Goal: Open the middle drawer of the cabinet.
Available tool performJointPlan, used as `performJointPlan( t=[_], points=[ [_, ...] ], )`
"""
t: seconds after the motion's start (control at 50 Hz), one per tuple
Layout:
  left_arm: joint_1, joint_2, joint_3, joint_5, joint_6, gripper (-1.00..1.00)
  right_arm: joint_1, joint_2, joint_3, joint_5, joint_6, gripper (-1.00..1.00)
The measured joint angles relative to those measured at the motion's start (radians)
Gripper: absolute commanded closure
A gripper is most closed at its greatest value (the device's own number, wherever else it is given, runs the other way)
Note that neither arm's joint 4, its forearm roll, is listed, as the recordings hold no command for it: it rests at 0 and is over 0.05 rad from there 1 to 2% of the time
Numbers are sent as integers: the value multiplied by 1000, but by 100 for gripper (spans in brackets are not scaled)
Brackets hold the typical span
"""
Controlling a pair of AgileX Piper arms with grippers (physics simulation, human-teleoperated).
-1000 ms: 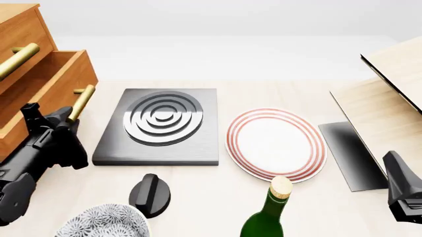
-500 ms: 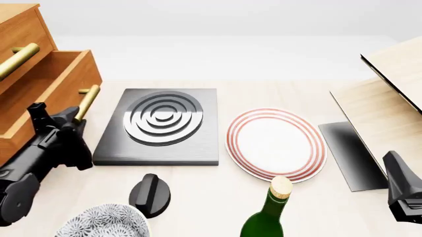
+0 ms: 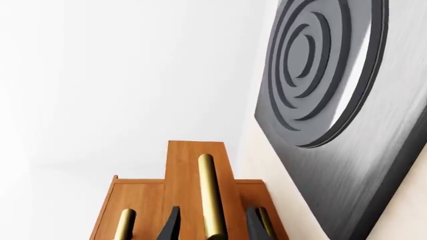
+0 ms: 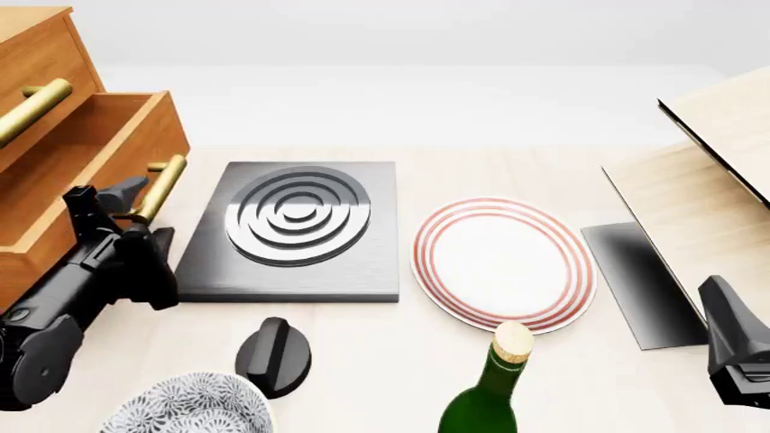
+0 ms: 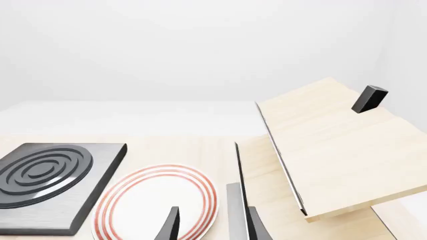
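1. The left arm slants up from the near left corner of the tabletop (image 4: 398,356), its left tool (image 4: 136,209) raised at the brass handle (image 4: 160,188) of the middle drawer (image 4: 103,149); the two dark fingers (image 3: 169,225) stand apart on either side of the bar, and whether they press it cannot be told.
2. The right arm shows only as a dark bulk at the near right edge of the front view; the right tool (image 5: 208,222) hangs to the right of the red-ringed plate (image 4: 504,262) with its fingers parted and nothing between them.
3. The middle drawer juts out of the cabinet (image 4: 36,63) at the far left, its box open to view.
4. Counted in the front view: two brass handles, one dark slab with raised rings (image 4: 295,227), one plate, one green corked bottle (image 4: 489,392), one black knob (image 4: 273,356), one patterned bowl (image 4: 187,406), one pale wood box (image 4: 710,194).
5. The left wrist view alone shows three brass bars, the middle one (image 3: 209,200) running between the fingers.
6. The right wrist view alone shows a small black block (image 5: 369,98) on the pale box's raised lid; the cabinet appears in neither that view nor its edge.
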Motion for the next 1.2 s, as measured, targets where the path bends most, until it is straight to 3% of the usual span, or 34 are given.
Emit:
performJointPlan(
  t=[0.54,1.2],
  points=[
    [-51,-19,-39,42,-1,-100,0,0,0,0,0,-100],
    [-147,-155,-51,160,-31,-100,0,0,0,0,0,-100]
  ],
)
